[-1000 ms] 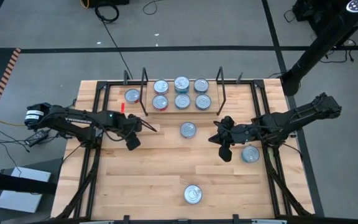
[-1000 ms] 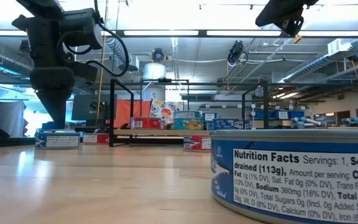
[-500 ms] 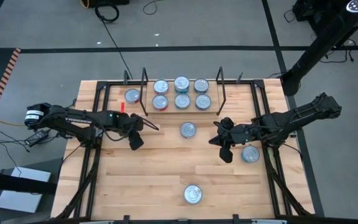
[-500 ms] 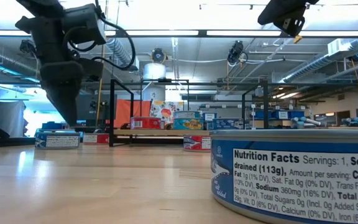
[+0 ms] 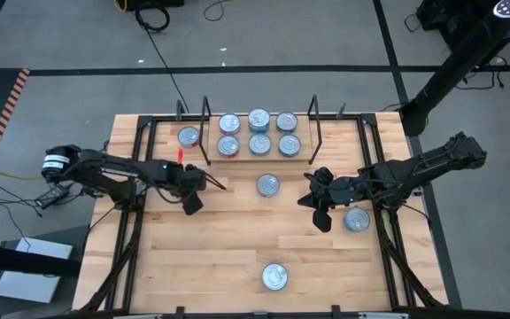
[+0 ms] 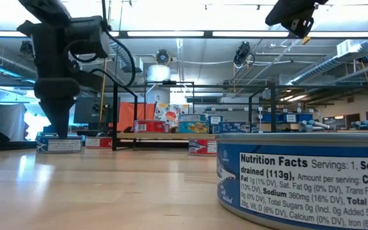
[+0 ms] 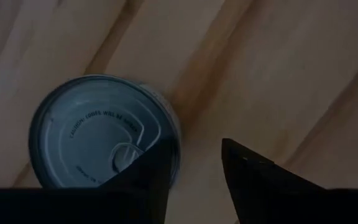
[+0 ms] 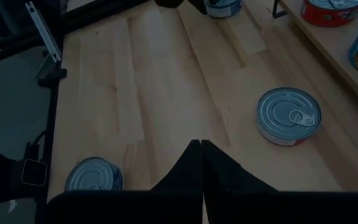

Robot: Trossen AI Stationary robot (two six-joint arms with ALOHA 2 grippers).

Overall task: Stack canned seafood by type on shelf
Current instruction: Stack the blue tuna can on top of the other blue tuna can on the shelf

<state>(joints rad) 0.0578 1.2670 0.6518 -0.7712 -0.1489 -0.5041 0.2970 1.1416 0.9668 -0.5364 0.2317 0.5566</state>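
Note:
Several silver-lidded tins stand on the shelf (image 5: pixel 273 133), red (image 6: pixel 149 126) and blue (image 6: pixel 193 124) labels showing. Loose tins rest on the table: one left of the shelf (image 5: pixel 189 136), one mid-table (image 5: pixel 267 185), one by the right arm (image 5: pixel 356 219), one near the front edge (image 5: pixel 274 276). My left gripper (image 5: pixel 193 193) points down, open, over a blue-labelled tin (image 7: pixel 104 134) that the arm hides in the high view. One finger (image 7: pixel 151 180) stands over the lid's edge, the other (image 7: pixel 260 183) over bare wood. My right gripper (image 8: pixel 201 163) hangs shut, high above the table. My left gripper comes from above at the blue-labelled tin (image 6: pixel 59 144), which sits flat on the table. One finger stands over the lid's rim (image 7: pixel 169 140); whether it touches the lid I cannot tell. My right gripper touches nothing.
Black wire end frames (image 5: pixel 313 133) flank the shelf board, and black frame rails (image 5: pixel 140 151) run along both table sides. Bare wood lies between the mid-table tin and the front tin (image 6: pixel 305 182), which fills the low view's near right.
My left gripper has tipped a little over the blue-labelled tin and come back, staying just above it. The tin has kept its place.

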